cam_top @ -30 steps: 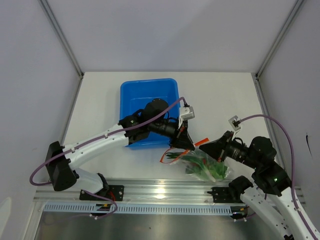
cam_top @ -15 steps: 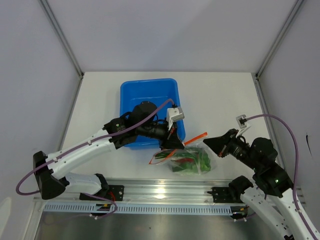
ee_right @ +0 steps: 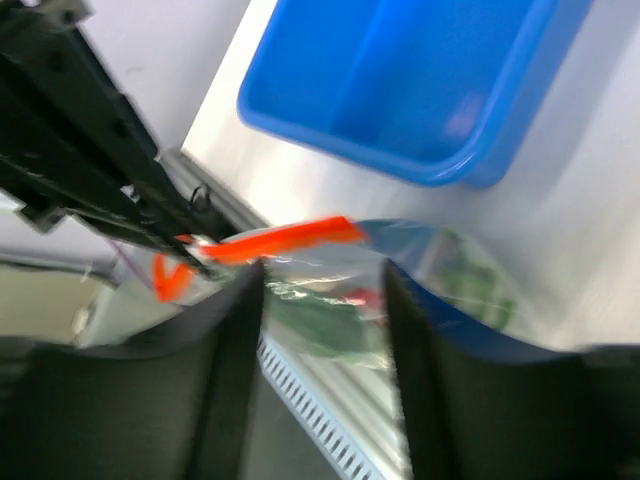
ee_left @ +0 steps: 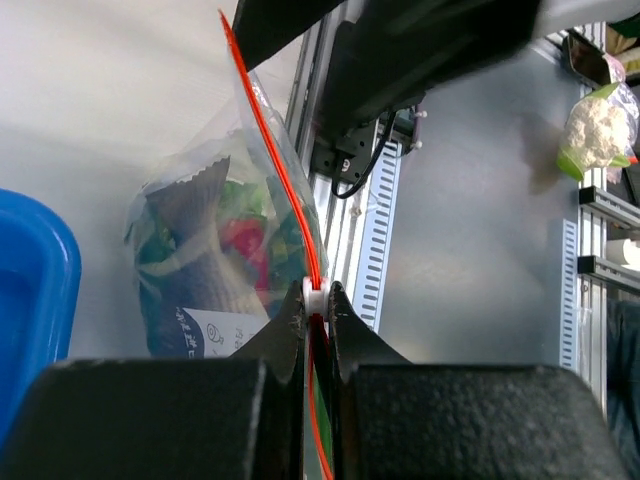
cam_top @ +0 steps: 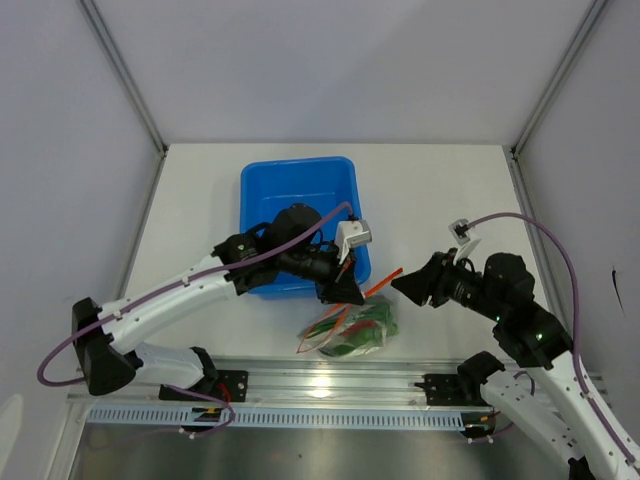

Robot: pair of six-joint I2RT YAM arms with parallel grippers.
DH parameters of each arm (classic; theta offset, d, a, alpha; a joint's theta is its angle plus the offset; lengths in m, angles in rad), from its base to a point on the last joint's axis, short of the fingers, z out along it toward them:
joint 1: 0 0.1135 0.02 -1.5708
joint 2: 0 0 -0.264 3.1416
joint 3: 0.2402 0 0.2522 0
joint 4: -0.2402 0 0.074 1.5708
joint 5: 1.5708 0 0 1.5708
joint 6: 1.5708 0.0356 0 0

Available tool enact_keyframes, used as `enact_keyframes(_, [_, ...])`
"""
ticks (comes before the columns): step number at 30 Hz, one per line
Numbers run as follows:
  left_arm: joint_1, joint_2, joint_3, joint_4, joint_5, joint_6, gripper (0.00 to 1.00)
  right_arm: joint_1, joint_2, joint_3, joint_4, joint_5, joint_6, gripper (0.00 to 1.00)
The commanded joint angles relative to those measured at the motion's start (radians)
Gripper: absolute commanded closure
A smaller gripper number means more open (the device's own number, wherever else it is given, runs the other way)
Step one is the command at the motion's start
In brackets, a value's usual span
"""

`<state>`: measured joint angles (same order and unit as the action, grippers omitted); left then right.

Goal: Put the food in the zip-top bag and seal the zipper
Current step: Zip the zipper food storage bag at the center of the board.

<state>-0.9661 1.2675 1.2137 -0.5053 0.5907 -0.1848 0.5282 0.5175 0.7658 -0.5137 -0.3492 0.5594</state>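
Left claw (ee_left: 318, 300) pinches the zipper (ee_left: 285, 185); the zip-top bag (cam_top: 355, 328) trails beneath it, near the blue bin (cam_top: 300, 180). Right claw (cam_top: 402, 284) gapes nearby.

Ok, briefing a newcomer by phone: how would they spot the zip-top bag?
Find the blue bin on the table. At its near right corner is the zip-top bag: the only clear, crinkly pouch, green and red food inside, orange-red zipper along its mouth.

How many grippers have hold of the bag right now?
1. The left gripper is shut on the zipper at the mouth of the bag; the right gripper, to its right, is open, holding nothing.
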Motion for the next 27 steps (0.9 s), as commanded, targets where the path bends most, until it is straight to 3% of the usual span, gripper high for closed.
enact_keyframes(1, [0.006, 0.067, 0.089, 0.001, 0.070, 0.045, 0.99, 0.000, 0.050, 0.168, -0.067, -0.131, -0.116, 0.38])
enact_keyframes(3, [0.004, 0.090, 0.113, -0.027, 0.101, 0.074, 0.99, 0.000, 0.067, 0.217, -0.130, -0.169, -0.200, 0.24])
enact_keyframes(6, [0.004, 0.102, 0.113, -0.048, 0.153, 0.105, 0.99, 0.000, 0.117, 0.289, -0.210, -0.212, -0.306, 0.15])
enact_keyframes(12, [0.004, 0.069, 0.086, -0.056, 0.167, 0.125, 0.99, 0.000, 0.203, 0.342, -0.250, -0.237, -0.391, 0.13])
enact_keyframes(14, [0.004, 0.067, 0.089, -0.056, 0.166, 0.123, 0.99, 0.000, 0.229, 0.340, -0.253, -0.333, -0.415, 0.16])
enact_keyframes(17, [0.004, 0.070, 0.095, -0.055, 0.179, 0.119, 0.99, 0.004, 0.286, 0.326, -0.296, -0.445, -0.453, 0.31])
enact_keyframes(22, [0.004, 0.064, 0.096, -0.045, 0.205, 0.119, 0.99, 0.006, 0.257, 0.250, -0.223, -0.496, -0.435, 0.34])
enact_keyframes(27, [0.004, 0.062, 0.099, -0.042, 0.215, 0.111, 0.99, 0.018, 0.279, 0.216, -0.203, -0.511, -0.420, 0.44])
